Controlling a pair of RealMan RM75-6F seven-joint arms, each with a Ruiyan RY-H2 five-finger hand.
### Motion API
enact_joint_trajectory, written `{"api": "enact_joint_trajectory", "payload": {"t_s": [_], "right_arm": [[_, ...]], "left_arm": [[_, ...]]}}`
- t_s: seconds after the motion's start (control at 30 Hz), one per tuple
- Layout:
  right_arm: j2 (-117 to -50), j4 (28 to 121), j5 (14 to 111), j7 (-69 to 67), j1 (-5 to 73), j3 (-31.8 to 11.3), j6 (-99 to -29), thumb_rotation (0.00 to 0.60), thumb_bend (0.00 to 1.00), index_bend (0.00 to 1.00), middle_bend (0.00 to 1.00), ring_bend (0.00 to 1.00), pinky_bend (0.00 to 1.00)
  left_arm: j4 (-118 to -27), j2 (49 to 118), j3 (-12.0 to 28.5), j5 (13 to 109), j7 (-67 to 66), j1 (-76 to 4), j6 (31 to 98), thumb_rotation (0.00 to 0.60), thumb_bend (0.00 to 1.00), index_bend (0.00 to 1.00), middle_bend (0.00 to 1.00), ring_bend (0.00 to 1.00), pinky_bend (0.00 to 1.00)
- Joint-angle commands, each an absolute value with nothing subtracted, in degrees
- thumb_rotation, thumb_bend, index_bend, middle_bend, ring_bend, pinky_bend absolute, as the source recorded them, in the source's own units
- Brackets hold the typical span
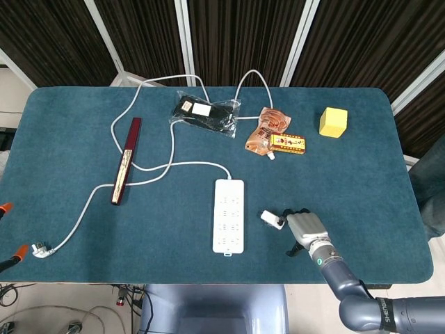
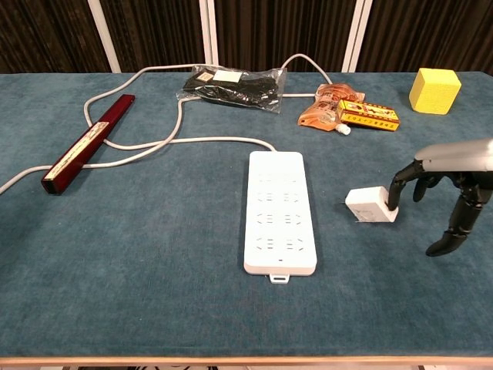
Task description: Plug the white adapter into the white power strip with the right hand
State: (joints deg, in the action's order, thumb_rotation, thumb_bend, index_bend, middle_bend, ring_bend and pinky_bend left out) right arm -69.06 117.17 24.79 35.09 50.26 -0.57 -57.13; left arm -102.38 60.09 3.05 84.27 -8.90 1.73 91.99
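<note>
Table [image 2: 154, 308]: we note a flat top under teal felt-like cloth with a fine nap and rounded corners.
Power strip [image 2: 280, 210] [image 1: 229, 215]: long white rectangle of smooth plastic, lying flat near the table's middle, sockets up; its white cable [image 2: 185, 142] loops off toward the far left.
Adapter [image 2: 372, 205] [image 1: 272, 219]: small white plastic block, prongs pointing at the strip, lying just right of it and apart from it.
Right hand [image 2: 447, 185] [image 1: 304, 228]: grey metal back, dark jointed fingers [image 2: 399, 185] curled downward; one fingertip touches the adapter's right end. We see contact, not a grip; the fingers are apart.
Left hand: we find only its orange-tipped fingers, at the head view's left edge.
Other things: yellow foam-like cube [image 2: 434, 90], orange pouch [image 2: 323, 108], dark flat bar [image 2: 85, 146], black item in clear bag [image 2: 235, 83].
</note>
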Motion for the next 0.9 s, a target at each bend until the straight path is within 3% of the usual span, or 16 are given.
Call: {"api": "enact_joint_trajectory", "payload": {"t_s": [0.03,0.33,0.9], "right_arm": [[-69.59,116.9,23.36,35.67,51.32,-1.06,-57.41,0.6,0.22,0.19,0.17,0.23,0.14],[-70.48,115.57,19.53,36.34,53.63,-2.02,-58.12,0.6,0.22,0.19,0.17,0.23,0.14],[-66.71,120.39,22.56,35.07,52.58,-2.39,-64.14,0.6,0.22,0.19,0.17,0.23,0.14]], "left_arm": [[-102.37,60.04,3.08,84.24,-8.79,1.76,92.05,0.6,0.19,0.16,0.0,0.0,0.08],[-102.31,59.96,3.19,83.97,-8.65,1.72,91.96,0.6,0.19,0.16,0.0,0.0,0.08],[-102.47,60.17,3.1,84.07,-9.28,1.82,92.21,0.6,0.19,0.16,0.0,0.0,0.08]]}}
